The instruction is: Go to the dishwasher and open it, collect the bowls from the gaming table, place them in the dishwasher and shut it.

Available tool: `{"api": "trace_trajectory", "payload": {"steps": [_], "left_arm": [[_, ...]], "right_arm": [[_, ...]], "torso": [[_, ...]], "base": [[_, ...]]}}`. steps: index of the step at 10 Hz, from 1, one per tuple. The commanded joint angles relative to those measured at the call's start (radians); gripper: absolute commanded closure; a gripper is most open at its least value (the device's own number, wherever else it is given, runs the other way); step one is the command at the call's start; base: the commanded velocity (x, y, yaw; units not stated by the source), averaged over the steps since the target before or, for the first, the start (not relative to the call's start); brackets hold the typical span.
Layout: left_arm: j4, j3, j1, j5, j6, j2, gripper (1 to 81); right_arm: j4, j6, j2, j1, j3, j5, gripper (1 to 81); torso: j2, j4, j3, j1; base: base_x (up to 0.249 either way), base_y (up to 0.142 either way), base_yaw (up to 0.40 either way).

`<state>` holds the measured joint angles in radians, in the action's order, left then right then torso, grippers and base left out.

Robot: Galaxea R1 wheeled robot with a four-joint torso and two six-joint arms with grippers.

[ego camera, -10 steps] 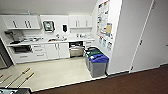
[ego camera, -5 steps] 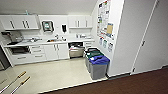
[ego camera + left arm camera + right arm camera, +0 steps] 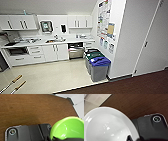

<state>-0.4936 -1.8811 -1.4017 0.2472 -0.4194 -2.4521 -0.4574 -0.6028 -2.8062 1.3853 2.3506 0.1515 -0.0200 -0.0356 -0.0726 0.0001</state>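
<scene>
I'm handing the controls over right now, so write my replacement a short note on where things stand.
Left gripper: carries a green bowl over brown wood-look floor.
Right gripper: carries a white bowl; finger positions unclear for both.
Dishwasher: ahead under the counter, left of the bins; its door looks ajar, dark interior showing above the steel front.
Done: bowls collected, kitchenette in sight.
Left: reach the dishwasher, load both bowls, close it.

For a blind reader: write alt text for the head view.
A kitchenette seen from above: white cabinets, a counter, and an open dishwasher under it. Three bins with blue, green and dark lids stand by a wall with posters. Pale floor meets dark floor in front.
</scene>
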Motion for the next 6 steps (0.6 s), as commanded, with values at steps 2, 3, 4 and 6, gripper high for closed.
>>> {"api": "trace_trajectory", "payload": {"steps": [2,3,4,6], "left_arm": [[-0.013,0.017,0.057,-0.014,0.001,0.036,81.1],[-0.013,0.017,0.057,-0.014,0.001,0.036,81.1],[-0.013,0.017,0.057,-0.014,0.001,0.036,81.1],[-0.013,0.017,0.057,-0.014,-0.001,0.037,81.1]], "right_arm": [[-0.018,0.000,0.008,-0.070,-0.012,-0.015,81.1],[-0.018,0.000,0.008,-0.070,-0.012,-0.015,81.1],[-0.018,0.000,0.008,-0.070,-0.012,-0.015,81.1],[-0.018,0.000,0.008,-0.068,-0.012,-0.015,81.1]], "torso": [[0.000,0.000,0.000,0.000],[0.000,0.000,0.000,0.000],[0.000,0.000,0.000,0.000],[0.000,0.000,0.000,0.000]], "base": [[0.159,0.000,0.000],[0.159,0.000,0.000],[0.159,0.000,0.000],[0.159,0.000,0.000]]}}
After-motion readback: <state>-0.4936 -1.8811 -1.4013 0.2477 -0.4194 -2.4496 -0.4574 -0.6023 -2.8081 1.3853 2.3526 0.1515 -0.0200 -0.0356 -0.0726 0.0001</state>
